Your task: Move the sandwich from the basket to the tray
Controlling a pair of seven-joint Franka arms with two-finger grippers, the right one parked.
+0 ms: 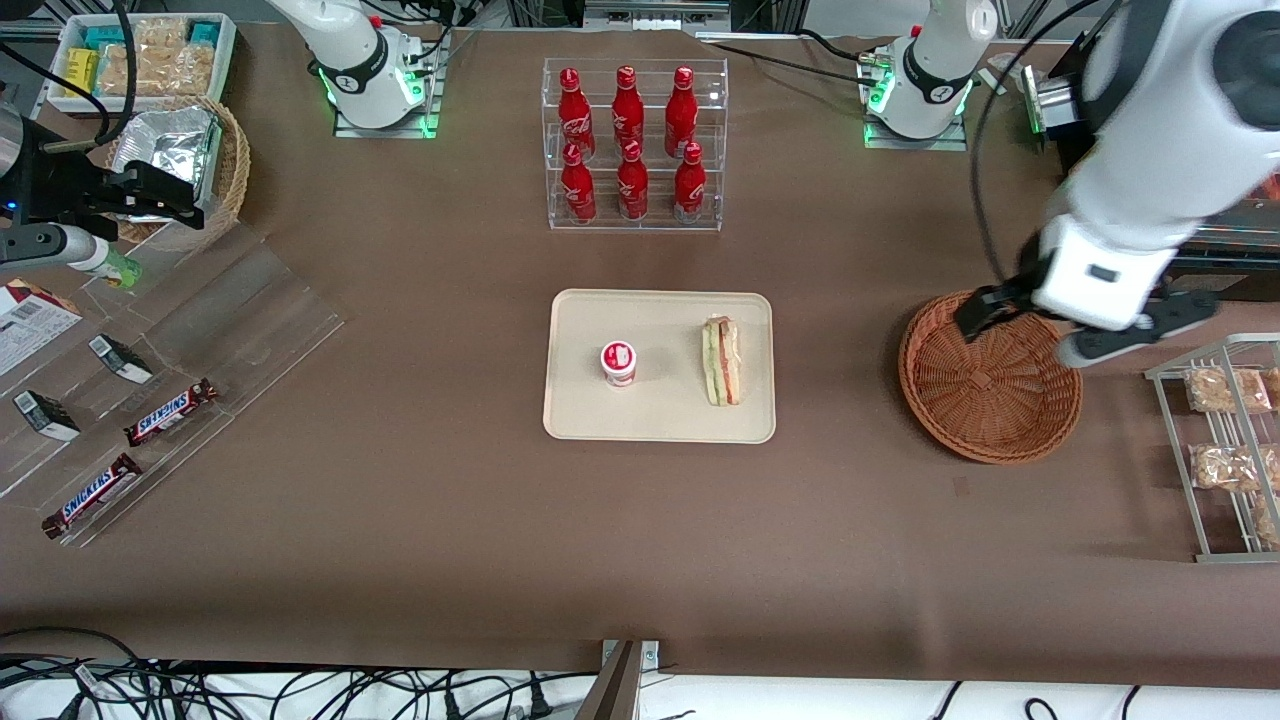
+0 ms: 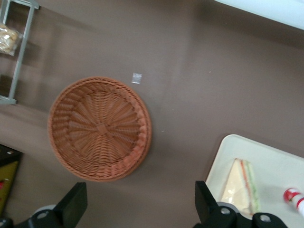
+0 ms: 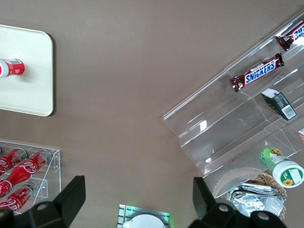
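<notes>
The sandwich (image 1: 722,360) lies on the cream tray (image 1: 660,412), beside a small red-and-white cup (image 1: 619,362). The reddish-brown wicker basket (image 1: 990,385) stands empty toward the working arm's end of the table. My left gripper (image 1: 1085,325) hovers above the basket's edge, open and holding nothing. In the left wrist view my gripper (image 2: 137,209) is over bare table between the basket (image 2: 99,128) and the tray (image 2: 273,159), where the sandwich (image 2: 240,187) and the cup (image 2: 294,197) show.
A clear rack of red bottles (image 1: 633,145) stands farther from the camera than the tray. A wire rack with bagged snacks (image 1: 1230,450) stands beside the basket. An acrylic rack with Snickers bars (image 1: 170,410) and a tan foil basket (image 1: 190,160) are toward the parked arm's end.
</notes>
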